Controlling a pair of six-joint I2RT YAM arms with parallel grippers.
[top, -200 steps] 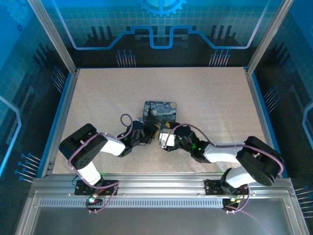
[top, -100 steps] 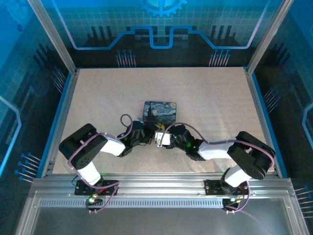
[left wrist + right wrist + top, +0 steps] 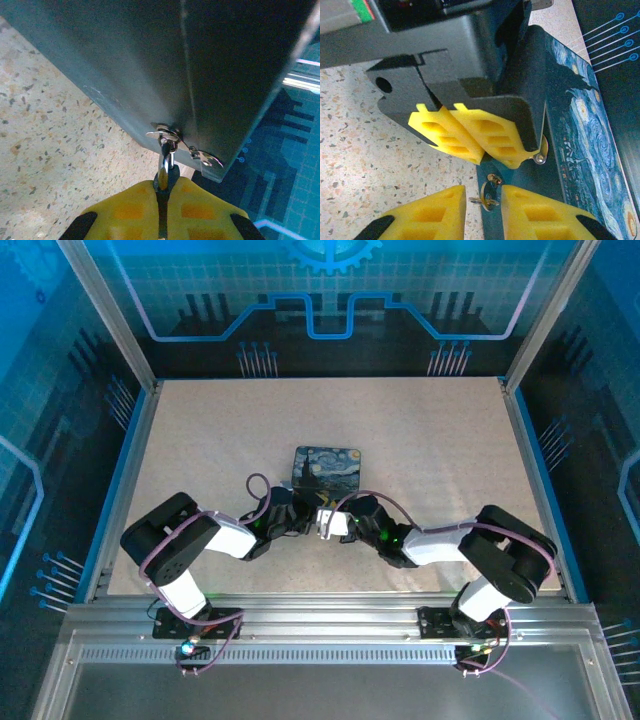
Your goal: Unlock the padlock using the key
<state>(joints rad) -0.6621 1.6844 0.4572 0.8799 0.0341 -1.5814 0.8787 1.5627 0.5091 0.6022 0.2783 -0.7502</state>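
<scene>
From above, we see a speckled tabletop (image 3: 200, 440) with a dark blue swirl-painted tin (image 3: 328, 468) near its middle. Both arms reach inward and meet just at 6 o'clock of the tin, the left claw (image 3: 305, 512) at 9 o'clock of the right claw (image 3: 320, 520). In the left wrist view, the left claw (image 3: 162, 187) has its yellow fingers pressed together, pinching the tiny padlock (image 3: 164, 162). Its thin silvery shackle points to 12 o'clock and hooks through a small metal latch (image 3: 164, 134) on the tin's grey side wall. In the right wrist view, the right claw (image 3: 483, 192) has its fingers somewhat spread, flanking a small silvery ring (image 3: 484, 201). What that ring is, and whether they touch it, we cannot tell. At 12 o'clock of it are the left claw's closed tips.
</scene>
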